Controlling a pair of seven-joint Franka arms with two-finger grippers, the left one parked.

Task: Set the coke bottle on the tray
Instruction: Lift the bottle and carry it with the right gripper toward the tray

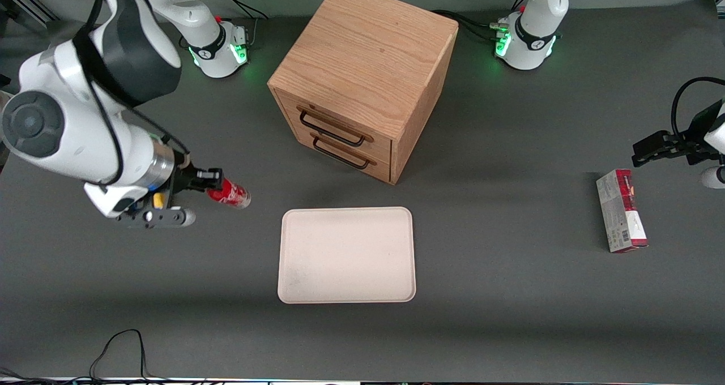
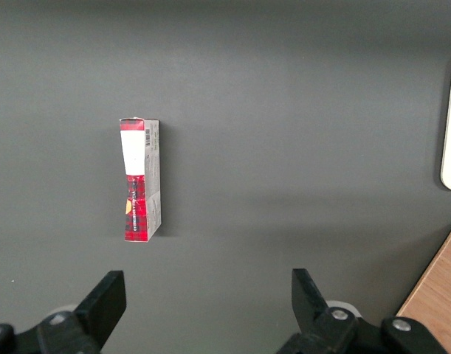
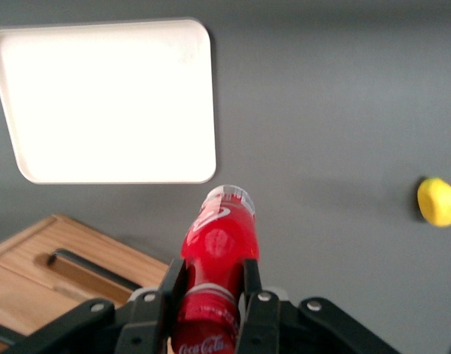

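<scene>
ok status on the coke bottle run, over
Gripper shut on coke bottle, carried tilted above the table toward the working arm's end. Tray bare, bottle not yet over it. Nothing between bottle and tray.

Red coke bottle [image 1: 229, 194] tilted, cream tray [image 1: 346, 287] flat

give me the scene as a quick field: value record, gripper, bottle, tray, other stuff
gripper: right arm's gripper, raised toward the working arm's end of the table, fingers shut on the bottle
coke bottle: held tilted in the gripper, not yet over the tray
tray: bare, flat on the table, nearer the front camera than the cabinet
wooden drawer cabinet: both drawers shut
carton box: lying toward the parked arm's end
yellow object: on the table, seen whole only in the right wrist view
</scene>
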